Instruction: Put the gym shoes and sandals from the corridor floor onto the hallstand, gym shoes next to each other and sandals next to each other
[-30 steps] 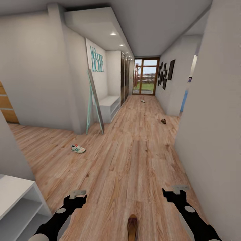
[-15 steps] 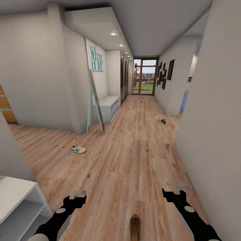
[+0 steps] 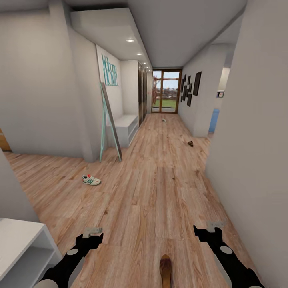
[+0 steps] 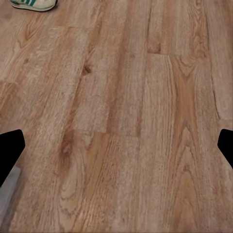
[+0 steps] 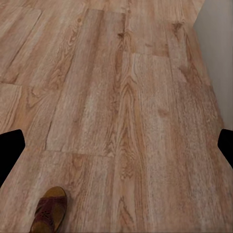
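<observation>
Sandal [image 3: 165,270]: lying at 6 o'clock on the floor [image 3: 160,192], between both arms.
Sneaker [image 3: 91,180]: lying at 8 o'clock.
Left tool [image 3: 91,234], right tool [image 3: 211,230]: both spreading wide, holding nothing.
Rack [image 3: 126,127]: probably the grey bench at 11 o'clock.
Advice: lowering the right tool squarely over the sandal.

Head faces down corridor — wrists overlook the floor [image 3: 160,192]

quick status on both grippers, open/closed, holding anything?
Left gripper: open, empty, over bare corridor floor.
Right gripper: open, empty, above the floor with a sandal lying near it.
</observation>
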Controlling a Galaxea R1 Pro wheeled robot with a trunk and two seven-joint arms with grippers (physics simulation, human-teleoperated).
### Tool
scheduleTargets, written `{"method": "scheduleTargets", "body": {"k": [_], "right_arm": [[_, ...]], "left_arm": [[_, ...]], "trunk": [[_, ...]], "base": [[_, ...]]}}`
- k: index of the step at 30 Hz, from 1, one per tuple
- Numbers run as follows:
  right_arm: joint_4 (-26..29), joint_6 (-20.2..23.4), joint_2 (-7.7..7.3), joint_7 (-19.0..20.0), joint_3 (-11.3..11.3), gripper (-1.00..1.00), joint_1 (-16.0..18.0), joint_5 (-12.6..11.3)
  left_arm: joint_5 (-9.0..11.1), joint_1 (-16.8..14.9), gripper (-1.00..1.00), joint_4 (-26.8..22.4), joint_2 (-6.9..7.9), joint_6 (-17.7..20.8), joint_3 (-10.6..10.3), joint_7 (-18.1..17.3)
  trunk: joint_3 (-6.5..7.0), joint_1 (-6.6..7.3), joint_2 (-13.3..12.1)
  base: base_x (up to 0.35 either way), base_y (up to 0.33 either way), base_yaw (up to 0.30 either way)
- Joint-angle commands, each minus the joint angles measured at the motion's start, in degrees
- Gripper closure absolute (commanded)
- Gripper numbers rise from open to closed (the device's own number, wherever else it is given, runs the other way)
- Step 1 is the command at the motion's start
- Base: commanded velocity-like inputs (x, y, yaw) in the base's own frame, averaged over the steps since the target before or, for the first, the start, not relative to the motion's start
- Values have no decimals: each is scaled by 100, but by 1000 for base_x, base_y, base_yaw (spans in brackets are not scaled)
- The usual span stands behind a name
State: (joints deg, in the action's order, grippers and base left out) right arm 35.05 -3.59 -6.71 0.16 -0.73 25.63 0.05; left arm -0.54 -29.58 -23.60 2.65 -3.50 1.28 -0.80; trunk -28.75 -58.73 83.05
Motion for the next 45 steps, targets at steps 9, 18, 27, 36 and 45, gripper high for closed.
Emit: {"method": "scheduleTargets", "body": {"k": [9,18,27,36,45], "right_arm": [[1,-7,3,3,-6,-100,3,2],[2,-7,10,2,-6,-100,3,-1],[2,-10,11,2,-6,-100,3,-12],[2,-10,11,2,-8,-100,3,-21],[2,-10,11,2,-14,-100,3,-22]], "left_arm": [[-39,-3,-100,-4,-9,-11,-9,14],[-37,-3,-100,-2,-10,-11,-13,-5],[-28,-3,-100,3,-2,-11,-1,-8],[-25,-3,-100,4,-1,-11,4,-8],[-18,-3,-100,5,0,-11,4,-8]], "trunk": [[-6,0,3],[-6,0,3],[-167,-197,364],[-329,-395,725],[-490,-593,1086]], "base": [[0,16,-6],[0,0,0],[0,0,0],[0,0,0],[0,0,0]]}}
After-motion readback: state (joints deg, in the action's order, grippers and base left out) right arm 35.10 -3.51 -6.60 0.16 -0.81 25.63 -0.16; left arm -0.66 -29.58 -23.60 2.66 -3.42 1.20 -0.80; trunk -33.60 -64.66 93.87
